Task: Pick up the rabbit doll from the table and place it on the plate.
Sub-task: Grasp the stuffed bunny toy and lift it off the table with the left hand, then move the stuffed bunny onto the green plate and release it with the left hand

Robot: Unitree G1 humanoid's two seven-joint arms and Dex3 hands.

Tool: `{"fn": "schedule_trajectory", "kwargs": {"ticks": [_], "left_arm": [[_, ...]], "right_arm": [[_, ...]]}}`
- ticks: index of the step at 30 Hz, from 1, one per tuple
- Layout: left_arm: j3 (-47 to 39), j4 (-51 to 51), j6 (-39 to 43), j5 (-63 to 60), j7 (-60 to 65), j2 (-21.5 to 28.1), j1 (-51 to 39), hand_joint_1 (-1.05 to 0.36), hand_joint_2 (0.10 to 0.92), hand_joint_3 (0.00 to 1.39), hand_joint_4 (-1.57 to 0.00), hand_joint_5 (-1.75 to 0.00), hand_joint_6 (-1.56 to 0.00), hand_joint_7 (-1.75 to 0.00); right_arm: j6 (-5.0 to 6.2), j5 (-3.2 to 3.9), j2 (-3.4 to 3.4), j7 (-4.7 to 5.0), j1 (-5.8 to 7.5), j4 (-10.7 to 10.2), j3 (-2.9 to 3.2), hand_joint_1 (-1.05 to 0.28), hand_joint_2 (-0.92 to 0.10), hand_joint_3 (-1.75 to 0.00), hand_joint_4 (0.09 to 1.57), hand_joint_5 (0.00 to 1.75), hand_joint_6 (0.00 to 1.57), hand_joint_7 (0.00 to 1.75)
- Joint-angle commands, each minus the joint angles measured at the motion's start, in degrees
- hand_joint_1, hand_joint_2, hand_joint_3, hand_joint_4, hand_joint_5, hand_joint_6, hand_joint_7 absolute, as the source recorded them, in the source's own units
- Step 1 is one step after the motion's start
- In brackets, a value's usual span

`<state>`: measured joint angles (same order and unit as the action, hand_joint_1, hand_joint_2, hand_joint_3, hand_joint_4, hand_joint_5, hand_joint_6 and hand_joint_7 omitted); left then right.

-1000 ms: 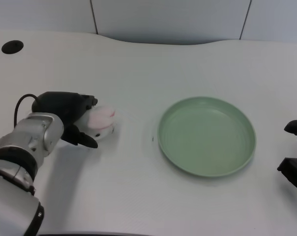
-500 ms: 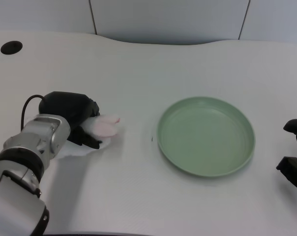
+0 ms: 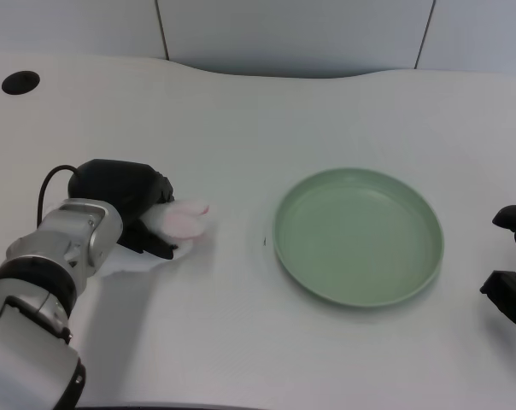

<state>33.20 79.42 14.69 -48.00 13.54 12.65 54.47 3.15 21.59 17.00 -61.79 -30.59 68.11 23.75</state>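
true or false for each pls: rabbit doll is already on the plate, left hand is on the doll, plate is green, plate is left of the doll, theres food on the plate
1. The rabbit doll is already on the plate. False: it is at the left hand, apart from the plate.
2. The left hand is on the doll. True: its black fingers wrap the doll's body.
3. The plate is green. True.
4. The plate is left of the doll. False: in the head view it lies to the doll's right.
5. There is food on the plate. False: nothing lies on it.
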Motion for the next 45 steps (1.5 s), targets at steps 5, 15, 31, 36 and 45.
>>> {"fn": "schedule_trajectory", "kwargs": {"ticks": [5,15,31,36,45], "left_arm": [[5.55,0.86,0.14,-5.90,7.98,2.03,4.26,-0.58,0.921,0.35,-0.93,-1.00,-1.21,-0.16],[4.37,-1.06,16.23,-3.45,12.38,-8.83,21.43,-0.59,0.921,0.52,-0.89,-1.75,-0.70,-1.63],[9.88,0.19,11.35,-5.50,8.21,-14.27,16.56,-0.58,0.921,0.52,-0.91,-1.62,-0.73,-1.55],[3.72,0.71,9.86,1.41,-3.34,-14.29,12.07,-0.70,0.921,0.59,-0.69,-1.42,-0.68,-1.04],[-2.29,-0.08,9.89,7.37,-13.48,-15.24,10.80,-1.02,0.921,0.86,-0.03,-0.09,-0.08,-0.03]], "right_arm": [[0.78,0.15,0.31,-0.44,1.00,-0.30,-0.07,-0.51,-0.92,-0.23,1.41,1.75,1.06,1.75],[1.11,-0.33,-0.22,0.56,0.82,-0.49,-0.48,-0.53,-0.92,-0.18,1.32,1.75,0.98,1.75],[1.55,-0.25,-1.02,0.23,1.06,-1.12,-0.74,-0.52,-0.92,-0.21,1.30,1.75,1.00,1.75],[1.47,-0.18,-1.17,0.20,1.12,-1.41,-1.01,-0.53,-0.92,-0.19,1.35,1.75,1.08,1.75],[1.93,-0.29,-1.15,0.73,1.25,-1.65,-1.82,-0.53,-0.92,-0.20,1.38,1.75,1.06,1.75]]}}
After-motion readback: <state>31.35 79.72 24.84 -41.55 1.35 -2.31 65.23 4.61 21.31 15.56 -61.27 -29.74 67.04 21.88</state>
